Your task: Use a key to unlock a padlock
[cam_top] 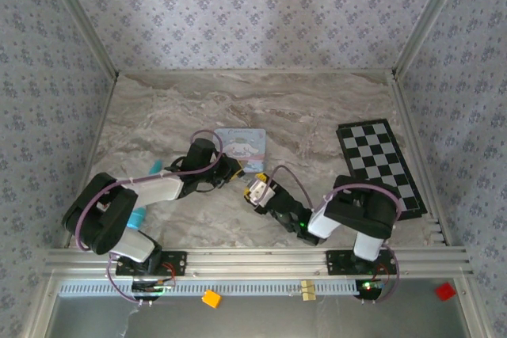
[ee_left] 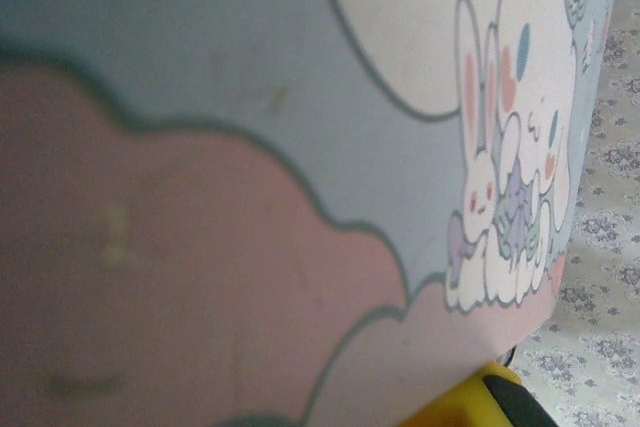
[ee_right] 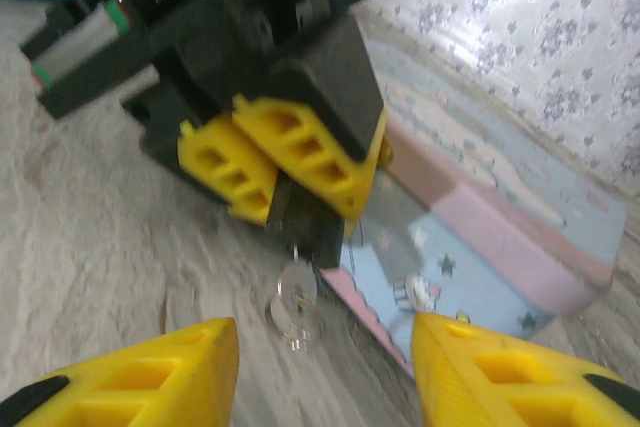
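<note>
The left jaws clamp narrow on the padlock, a small, hard, probably dense black lump just beside the tin, its thin, slippery key dangling underneath, where the right jaws, apart and empty, should pinch its flat head; the tin's cartoon print shows no legible writing.

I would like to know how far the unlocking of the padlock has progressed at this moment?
Done: the left claw is shut on the padlock, beside the tin. A key on a ring hangs under it, apparently inserted, though the blur leaves this unsure. In hand: the right claw is open, aimed at the key, not touching it. Left: grip the key, turn it, open the padlock.
</note>
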`<state>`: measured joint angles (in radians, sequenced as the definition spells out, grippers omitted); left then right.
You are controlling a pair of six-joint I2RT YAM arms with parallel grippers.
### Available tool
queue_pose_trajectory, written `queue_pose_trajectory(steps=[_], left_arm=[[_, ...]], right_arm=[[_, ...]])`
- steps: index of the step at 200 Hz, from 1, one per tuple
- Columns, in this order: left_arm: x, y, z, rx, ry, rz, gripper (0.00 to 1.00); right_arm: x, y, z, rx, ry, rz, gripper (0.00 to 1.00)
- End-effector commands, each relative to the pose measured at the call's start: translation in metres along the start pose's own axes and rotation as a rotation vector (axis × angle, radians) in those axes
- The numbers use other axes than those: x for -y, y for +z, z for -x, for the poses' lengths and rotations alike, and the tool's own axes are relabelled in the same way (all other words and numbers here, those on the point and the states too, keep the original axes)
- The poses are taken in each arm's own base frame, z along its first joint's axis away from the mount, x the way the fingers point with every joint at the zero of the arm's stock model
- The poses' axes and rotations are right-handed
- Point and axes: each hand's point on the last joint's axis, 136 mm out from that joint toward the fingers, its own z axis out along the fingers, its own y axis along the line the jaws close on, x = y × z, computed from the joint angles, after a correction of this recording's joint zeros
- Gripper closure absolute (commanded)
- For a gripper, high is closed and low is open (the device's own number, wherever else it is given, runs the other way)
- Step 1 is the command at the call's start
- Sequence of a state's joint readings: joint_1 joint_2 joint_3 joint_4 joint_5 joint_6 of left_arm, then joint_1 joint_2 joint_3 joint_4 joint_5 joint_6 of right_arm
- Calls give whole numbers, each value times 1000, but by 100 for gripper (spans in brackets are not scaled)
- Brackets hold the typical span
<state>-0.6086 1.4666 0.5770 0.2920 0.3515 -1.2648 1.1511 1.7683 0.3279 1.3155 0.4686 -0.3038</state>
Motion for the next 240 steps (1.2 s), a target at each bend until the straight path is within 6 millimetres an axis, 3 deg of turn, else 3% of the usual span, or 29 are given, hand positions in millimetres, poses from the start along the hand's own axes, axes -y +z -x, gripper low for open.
queue_pose_trajectory(steps=[1, 71, 142, 240], left_arm=[[20, -4, -5, -18, 26, -81, 100], [22, 3, -12, -45, 34, -100, 100], [21, 3, -13, -50, 43, -95, 100], [20, 2, -13, -49, 46, -90, 100]], right_arm=[[2, 5, 11, 43, -13, -35, 54], [2, 14, -7, -16, -58, -87, 61], [3, 19, -7, -25, -63, -111, 72], [5, 22, -14, -48, -89, -152, 78]])
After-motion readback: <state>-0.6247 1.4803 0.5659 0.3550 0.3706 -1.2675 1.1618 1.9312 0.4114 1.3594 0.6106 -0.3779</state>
